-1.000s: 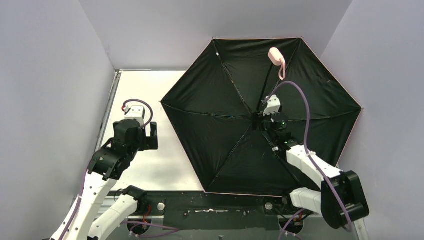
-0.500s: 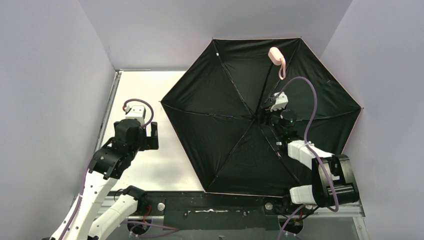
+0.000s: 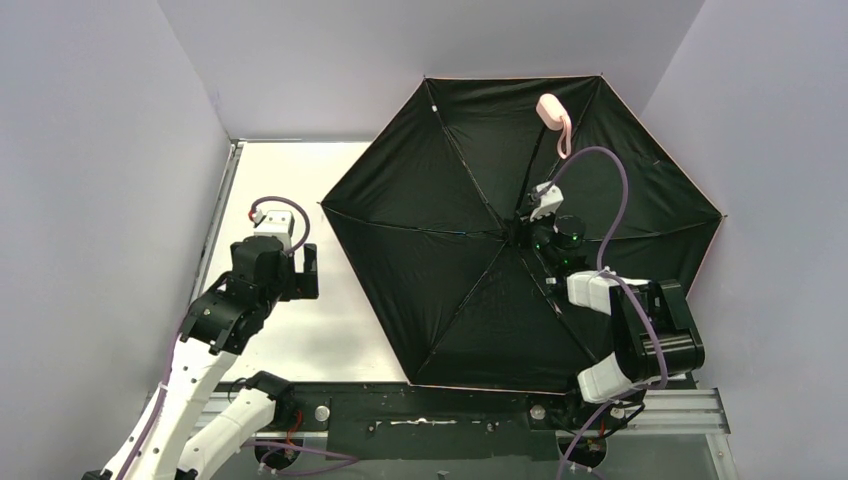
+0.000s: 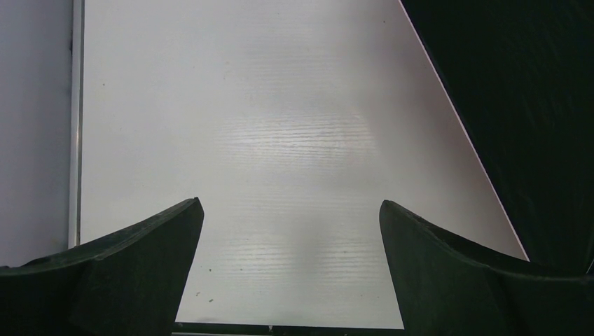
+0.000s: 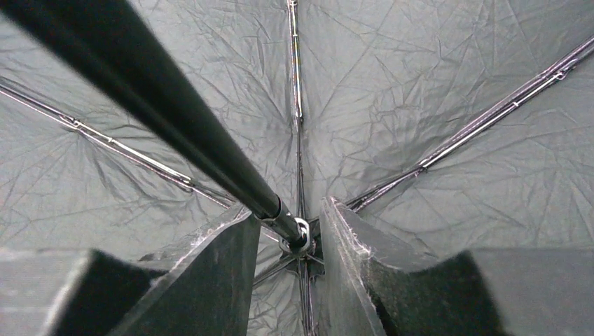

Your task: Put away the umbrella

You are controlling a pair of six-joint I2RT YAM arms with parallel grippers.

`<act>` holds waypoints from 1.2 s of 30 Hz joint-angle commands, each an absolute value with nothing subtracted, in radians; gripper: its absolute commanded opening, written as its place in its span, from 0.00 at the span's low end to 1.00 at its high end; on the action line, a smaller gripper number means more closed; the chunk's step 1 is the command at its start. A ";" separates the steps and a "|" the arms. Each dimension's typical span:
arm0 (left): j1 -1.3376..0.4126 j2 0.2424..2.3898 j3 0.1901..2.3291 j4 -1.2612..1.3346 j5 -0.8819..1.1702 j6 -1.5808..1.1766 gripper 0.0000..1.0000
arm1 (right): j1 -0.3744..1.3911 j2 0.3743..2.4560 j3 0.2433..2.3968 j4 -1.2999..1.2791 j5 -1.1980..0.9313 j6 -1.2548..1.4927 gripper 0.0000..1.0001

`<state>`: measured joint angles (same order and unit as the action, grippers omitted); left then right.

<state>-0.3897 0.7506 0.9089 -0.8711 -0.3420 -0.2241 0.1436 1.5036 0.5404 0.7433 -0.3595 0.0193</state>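
Observation:
The umbrella stands open on the right of the table, its black inside facing the top camera, with a thin pale pink rim. Its pink handle and strap point to the back on the black shaft. My right gripper is at the hub. In the right wrist view its fingers stand narrowly apart on either side of the shaft just above the metal ring where the ribs meet. My left gripper is open and empty over the bare table, left of the canopy edge.
The white table is walled by pale panels on the left, back and right. The canopy covers the table's right half and reaches the right wall. A black rail with the arm bases runs along the near edge.
My right arm has folded its elbow back toward its base, and the gripper has shifted slightly toward the back at the hub. The umbrella and left arm have barely moved.

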 commanded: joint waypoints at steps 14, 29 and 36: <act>-0.357 0.769 0.920 -0.813 -0.297 -0.200 0.96 | 0.124 1.602 0.679 0.873 -0.456 0.008 0.07; -0.322 0.726 1.094 -0.892 -0.210 -0.212 0.97 | 0.155 1.334 0.821 0.529 -0.360 -0.326 0.00; -0.323 0.768 1.408 -0.984 -0.100 -0.182 0.97 | 0.309 1.263 0.924 0.440 -0.210 -0.752 0.00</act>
